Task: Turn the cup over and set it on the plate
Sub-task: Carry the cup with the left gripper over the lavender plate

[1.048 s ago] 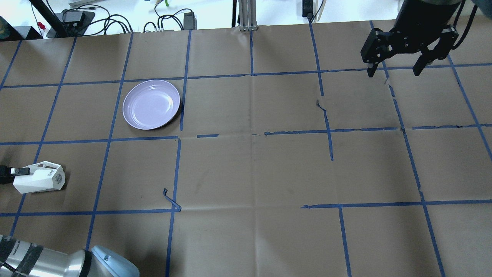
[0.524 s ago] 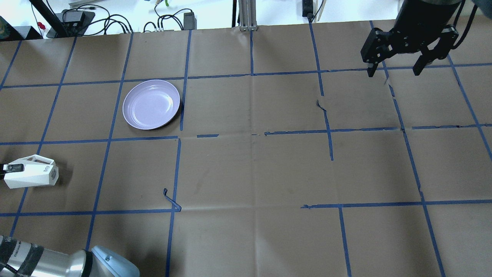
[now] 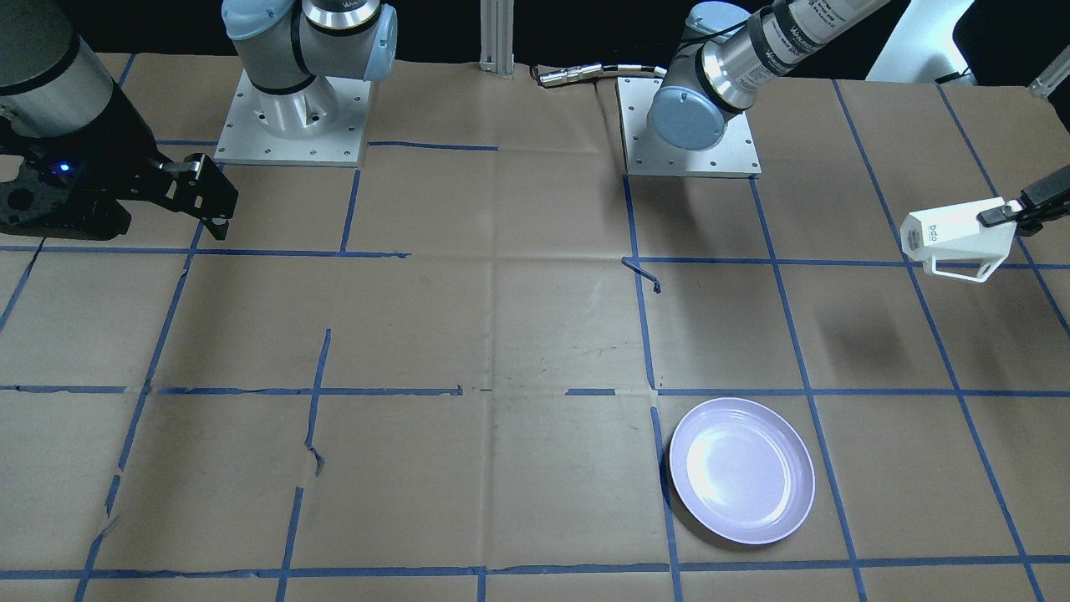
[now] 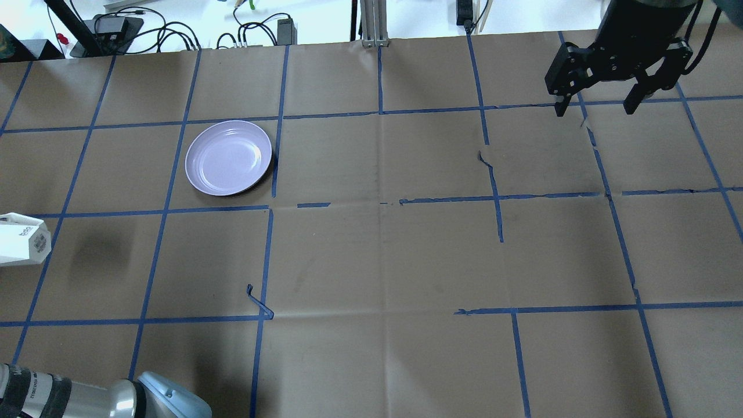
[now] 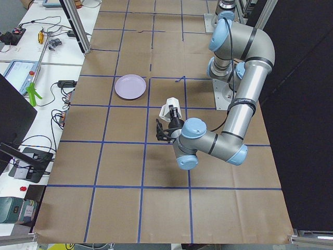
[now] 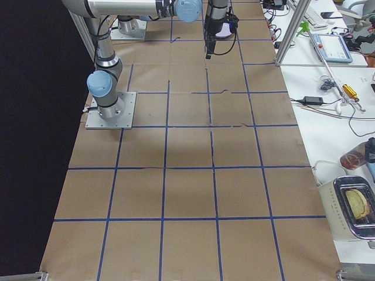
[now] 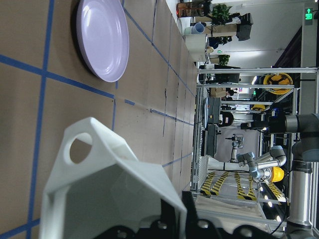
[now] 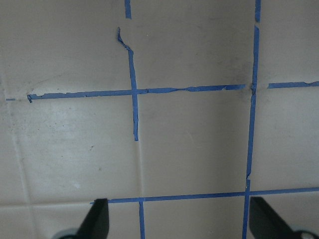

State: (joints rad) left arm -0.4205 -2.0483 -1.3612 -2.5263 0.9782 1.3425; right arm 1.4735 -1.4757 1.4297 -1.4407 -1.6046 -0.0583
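Note:
The white faceted cup (image 3: 953,237) hangs on its side above the table, with its shadow on the paper below. My left gripper (image 3: 996,217) is shut on the cup's rim. In the overhead view the cup (image 4: 22,239) is cut by the left edge and the gripper is out of frame. The left wrist view shows the cup (image 7: 107,191) close up, with its handle loop on the side toward the plate. The lavender plate (image 4: 228,157) lies flat and bare on the table, also in the front view (image 3: 742,471). My right gripper (image 4: 595,107) is open and empty at the far right.
Brown paper with a blue tape grid (image 4: 380,203) covers the table. A loose curl of tape (image 4: 258,302) sticks up near the left-middle. Cables and equipment (image 4: 116,26) lie beyond the far edge. The arm bases (image 3: 690,125) stand at the robot's side.
My left gripper has carried the cup up and to the left, away from the table's middle. The cup's shadow has separated from it. The gripper itself has left the overhead view. The right arm has not moved.

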